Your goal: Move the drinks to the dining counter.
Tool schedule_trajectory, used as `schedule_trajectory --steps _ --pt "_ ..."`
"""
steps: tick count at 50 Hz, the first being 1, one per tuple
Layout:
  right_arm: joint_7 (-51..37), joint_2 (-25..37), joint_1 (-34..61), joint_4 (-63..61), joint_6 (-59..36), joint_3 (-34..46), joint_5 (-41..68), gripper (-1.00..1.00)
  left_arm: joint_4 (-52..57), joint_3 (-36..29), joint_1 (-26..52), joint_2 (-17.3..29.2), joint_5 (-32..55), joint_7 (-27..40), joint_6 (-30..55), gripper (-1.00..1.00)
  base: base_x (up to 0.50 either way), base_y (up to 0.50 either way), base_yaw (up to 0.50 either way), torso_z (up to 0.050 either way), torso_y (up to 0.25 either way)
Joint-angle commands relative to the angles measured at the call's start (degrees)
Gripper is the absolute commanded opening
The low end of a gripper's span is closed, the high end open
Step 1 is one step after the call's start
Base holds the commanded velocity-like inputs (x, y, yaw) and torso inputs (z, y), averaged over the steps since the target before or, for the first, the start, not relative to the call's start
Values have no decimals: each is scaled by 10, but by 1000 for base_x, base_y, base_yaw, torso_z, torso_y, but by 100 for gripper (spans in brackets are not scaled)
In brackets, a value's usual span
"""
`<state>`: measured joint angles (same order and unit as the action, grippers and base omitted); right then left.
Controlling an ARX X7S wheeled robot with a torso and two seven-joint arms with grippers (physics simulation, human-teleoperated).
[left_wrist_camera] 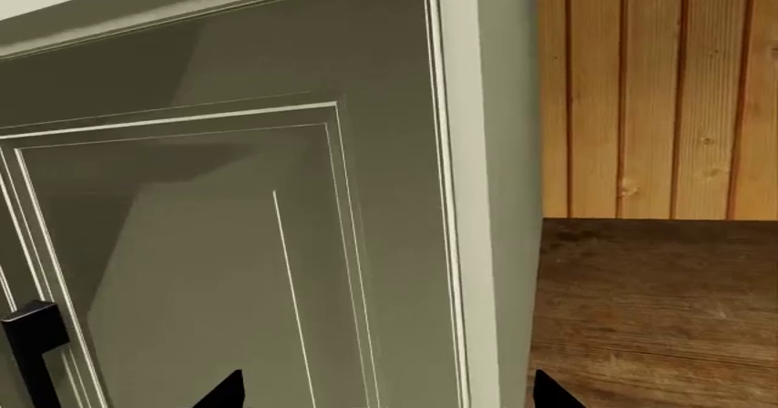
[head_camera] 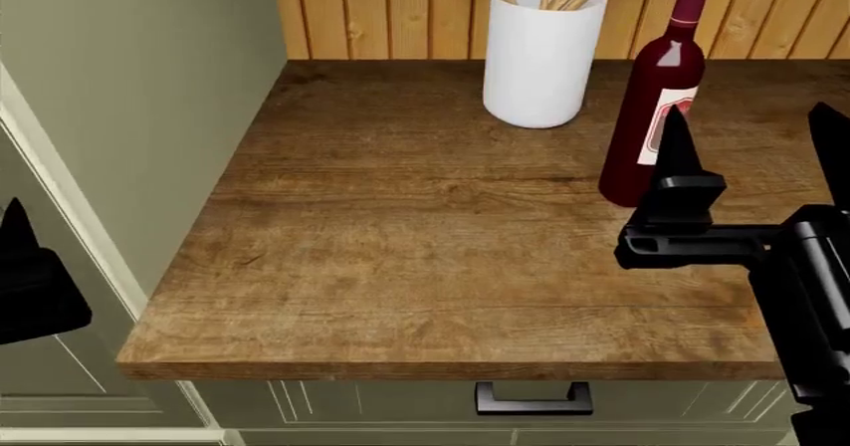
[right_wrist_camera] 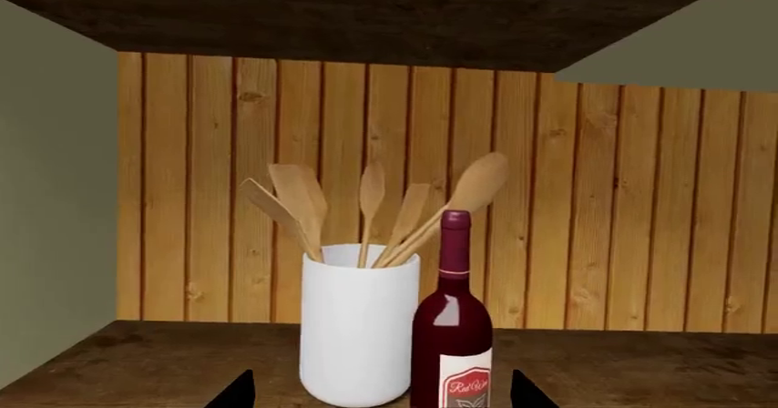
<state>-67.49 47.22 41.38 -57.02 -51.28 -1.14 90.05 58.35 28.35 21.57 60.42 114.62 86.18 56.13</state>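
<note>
While the right gripper (head_camera: 750, 157) hangs over the dark wood worktop (head_camera: 398, 227), its two black fingers stand spread apart with nothing between them, and the wine bottle (head_camera: 654, 98) is what it is lined up on. That bottle stands upright toward the far right of the worktop, long axis straight up, just right of a white utensil holder (head_camera: 542, 53) full of wooden spoons. From the right wrist view the bottle (right_wrist_camera: 453, 335) sits dead ahead, framed between the two fingertips at the lower edge, with the holder (right_wrist_camera: 359, 326) just beside it. So the bottle lies beyond the gripper, toward the plank back wall, and the approach looks like a plain forward reach to close the fingers around the body of the glass. The left gripper (head_camera: 34, 282) is way off at the near left, down against the sage cabinet door (left_wrist_camera: 243, 244); its tips show apart in its own wrist view, empty. Right arm is clearly nearer. No cups and no dining counter in sight.
</note>
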Motion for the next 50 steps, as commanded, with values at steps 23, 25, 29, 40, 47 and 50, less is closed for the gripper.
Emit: schedule_trajectory --steps 23,25,29,40,47,50 --pt "-174 12 57 131 -64 108 78 100 0 10 -16 -13 -13 -9 9 100 0 0 0 0 0" --pt "-168 11 59 141 -65 111 80 100 0 7 -14 -12 -12 -8 8 100 0 0 0 0 0" --pt "-177 8 73 159 -75 131 93 100 -1 3 -12 -13 -15 -8 9 100 0 0 0 0 0" --pt "-162 6 90 205 -83 144 70 100 -3 -1 -8 -11 -16 -10 7 100 0 0 0 0 0" --pt "-119 -12 118 227 -92 158 51 100 -4 -10 -1 -9 -16 -9 3 100 0 0 0 0 0" --pt "-110 -17 129 235 -93 161 45 100 -3 -4 -5 -8 -14 -9 4 100 0 0 0 0 0"
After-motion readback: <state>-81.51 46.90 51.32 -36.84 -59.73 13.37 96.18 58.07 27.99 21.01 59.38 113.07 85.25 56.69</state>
